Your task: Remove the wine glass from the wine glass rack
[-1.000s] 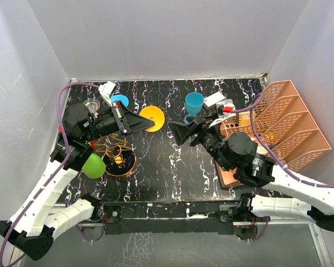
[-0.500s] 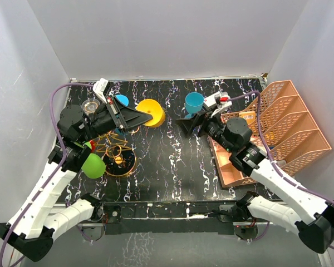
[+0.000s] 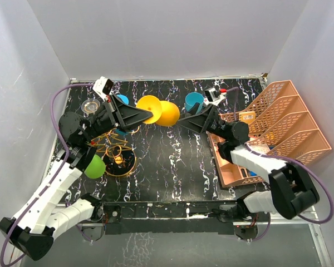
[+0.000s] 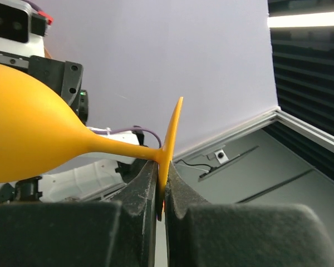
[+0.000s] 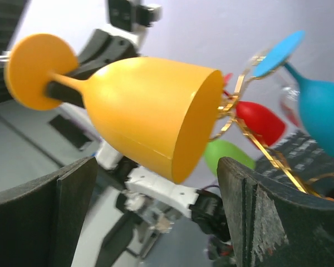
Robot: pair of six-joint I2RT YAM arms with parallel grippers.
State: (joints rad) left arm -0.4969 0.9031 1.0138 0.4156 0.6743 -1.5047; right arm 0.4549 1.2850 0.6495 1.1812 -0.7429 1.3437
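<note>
The yellow wine glass (image 3: 166, 113) hangs on its side in the air, right of the gold wire wine glass rack (image 3: 116, 150). My left gripper (image 3: 141, 115) is shut on the thin round foot (image 4: 171, 136), with the bowl (image 4: 28, 139) pointing away to the right. In the right wrist view the bowl's open mouth (image 5: 150, 111) faces my right gripper (image 5: 156, 214), which is open. Its two fingers (image 5: 284, 217) stand wide on either side, just short of the rim and not touching. In the top view that right gripper (image 3: 185, 123) is close to the bowl.
A green glass (image 3: 93, 166), a red glass (image 5: 261, 122) and a blue glass (image 3: 120, 100) hang at the rack. A blue cup (image 3: 193, 102) stands behind my right gripper. The peach mesh organiser (image 3: 284, 128) fills the right side.
My left gripper carried the yellow glass up, tipping it sideways. My right arm swung toward the bowl and its jaws spread wider.
</note>
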